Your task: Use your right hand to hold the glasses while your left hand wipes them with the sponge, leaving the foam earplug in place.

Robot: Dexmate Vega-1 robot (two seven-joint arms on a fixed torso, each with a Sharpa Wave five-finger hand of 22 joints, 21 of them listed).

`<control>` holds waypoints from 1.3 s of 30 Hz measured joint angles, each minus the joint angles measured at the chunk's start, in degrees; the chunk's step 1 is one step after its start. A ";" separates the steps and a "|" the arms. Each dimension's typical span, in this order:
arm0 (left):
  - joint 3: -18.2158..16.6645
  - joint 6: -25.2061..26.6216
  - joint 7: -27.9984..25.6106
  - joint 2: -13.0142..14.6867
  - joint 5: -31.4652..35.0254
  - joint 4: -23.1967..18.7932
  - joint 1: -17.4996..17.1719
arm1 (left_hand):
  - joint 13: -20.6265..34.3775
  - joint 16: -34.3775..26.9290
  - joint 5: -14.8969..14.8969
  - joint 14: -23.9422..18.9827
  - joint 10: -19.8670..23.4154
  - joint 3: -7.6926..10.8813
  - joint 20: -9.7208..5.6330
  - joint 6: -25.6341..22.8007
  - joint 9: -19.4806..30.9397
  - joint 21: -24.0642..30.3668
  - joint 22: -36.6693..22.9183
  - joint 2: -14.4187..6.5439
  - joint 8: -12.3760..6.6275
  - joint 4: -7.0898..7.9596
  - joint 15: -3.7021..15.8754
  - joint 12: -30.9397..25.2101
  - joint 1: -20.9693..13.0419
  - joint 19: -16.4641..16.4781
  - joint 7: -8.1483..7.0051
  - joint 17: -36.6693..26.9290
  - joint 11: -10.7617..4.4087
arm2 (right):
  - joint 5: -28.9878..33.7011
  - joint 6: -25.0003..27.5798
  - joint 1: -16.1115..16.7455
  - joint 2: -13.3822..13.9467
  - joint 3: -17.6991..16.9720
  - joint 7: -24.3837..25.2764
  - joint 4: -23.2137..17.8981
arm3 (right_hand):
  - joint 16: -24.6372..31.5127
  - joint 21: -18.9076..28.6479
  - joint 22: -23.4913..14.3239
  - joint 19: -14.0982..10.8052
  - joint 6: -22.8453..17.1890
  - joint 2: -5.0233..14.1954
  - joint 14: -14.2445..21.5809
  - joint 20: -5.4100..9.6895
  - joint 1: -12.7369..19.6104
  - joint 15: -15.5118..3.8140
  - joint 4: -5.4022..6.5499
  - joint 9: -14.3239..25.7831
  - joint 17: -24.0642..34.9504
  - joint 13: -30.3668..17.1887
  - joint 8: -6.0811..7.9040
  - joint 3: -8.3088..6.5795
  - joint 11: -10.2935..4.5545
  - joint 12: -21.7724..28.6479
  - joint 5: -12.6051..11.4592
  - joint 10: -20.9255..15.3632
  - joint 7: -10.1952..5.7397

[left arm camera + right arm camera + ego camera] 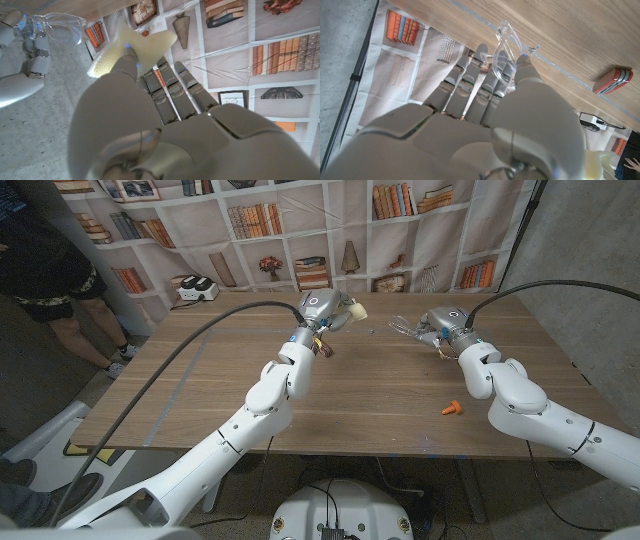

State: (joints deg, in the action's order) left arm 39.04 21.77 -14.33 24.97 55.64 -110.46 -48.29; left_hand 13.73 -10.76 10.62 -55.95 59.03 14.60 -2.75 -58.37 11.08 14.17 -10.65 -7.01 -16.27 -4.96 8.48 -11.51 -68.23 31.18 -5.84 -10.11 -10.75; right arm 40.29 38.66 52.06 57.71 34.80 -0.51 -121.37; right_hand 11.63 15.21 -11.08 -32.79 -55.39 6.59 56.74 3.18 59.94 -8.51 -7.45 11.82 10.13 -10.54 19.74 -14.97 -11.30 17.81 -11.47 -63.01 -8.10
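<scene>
I have the glasses (402,328) pinched in my right hand (440,330) and the sponge (352,311) gripped in my left hand (322,313), both raised near the head view's upper middle, so next I close the gap and wipe, avoiding the earplug (452,409) at lower right.

The left hand (322,310) held a pale yellow sponge (352,311) above the far part of the wooden table (380,395). To the sponge's right, a little apart, the right hand (438,325) gripped clear glasses (402,328). An orange foam earplug (452,408) lay on the table nearer the robot, well apart from the sponge.
</scene>
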 measured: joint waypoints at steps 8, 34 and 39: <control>0.85 -3.02 -2.90 -0.14 -0.58 1.12 0.73 | 0.27 0.00 -0.04 0.00 0.11 0.17 -0.04 0.00 -0.05 0.00 -0.01 0.24 -0.33 -0.17 0.00 -0.01 -0.24 -0.04 0.00 -0.17 -0.10 | -1.44 0.69 -0.64 -0.82 -0.92 -0.98 -1.06 | 0.00 0.00 0.00 0.00 0.00 -0.15 0.08 0.00 0.15 -0.08 -0.17 0.00 0.00 -0.02 0.00 -0.17 0.28 -0.17 0.18 -0.30 0.00; 5.39 -9.12 -10.08 -0.85 2.73 8.18 5.10 | 0.58 0.00 0.01 0.00 0.11 0.32 0.00 -0.79 0.00 -0.44 -0.02 0.31 -0.36 -0.32 0.00 0.04 -0.32 -0.61 -0.19 -0.43 -0.34 | -5.57 2.30 -0.98 -1.98 -2.55 -0.71 -3.12 | 0.00 0.00 0.01 -0.01 -0.31 -0.37 1.20 -0.01 0.37 -0.59 -0.24 0.00 0.01 0.02 -0.20 -0.22 0.25 -0.62 0.44 -1.00 0.31; 6.30 -9.66 -10.92 -1.29 3.71 9.69 5.86 | 0.58 0.00 0.01 -0.01 0.14 0.32 -0.32 -0.80 -0.16 -0.44 -0.02 0.31 -0.48 -0.32 0.00 -0.18 -0.32 -0.93 -0.19 -0.43 -0.36 | -5.93 2.30 -0.95 -2.03 -2.85 -0.37 -3.57 | -0.12 0.00 0.01 -0.01 -0.32 -0.36 1.26 -0.01 0.36 -0.64 -0.48 0.00 0.01 0.00 0.01 -0.45 0.29 -0.49 0.46 -1.05 0.31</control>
State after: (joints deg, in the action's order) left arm 45.33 12.12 -25.25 23.68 59.35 -100.76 -42.43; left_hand 14.31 -10.76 10.62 -55.96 59.16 14.92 -3.07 -59.17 10.92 13.73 -10.67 -6.70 -16.75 -5.28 8.48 -11.68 -68.55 30.25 -6.03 -10.55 -11.12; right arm 34.36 40.96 51.11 55.68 31.95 -0.88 -124.94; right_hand 11.51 15.22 -11.06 -32.80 -55.71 6.23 57.99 3.17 60.30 -9.15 -7.93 11.82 10.14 -10.54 19.76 -15.42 -11.00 17.32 -11.01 -64.06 -7.79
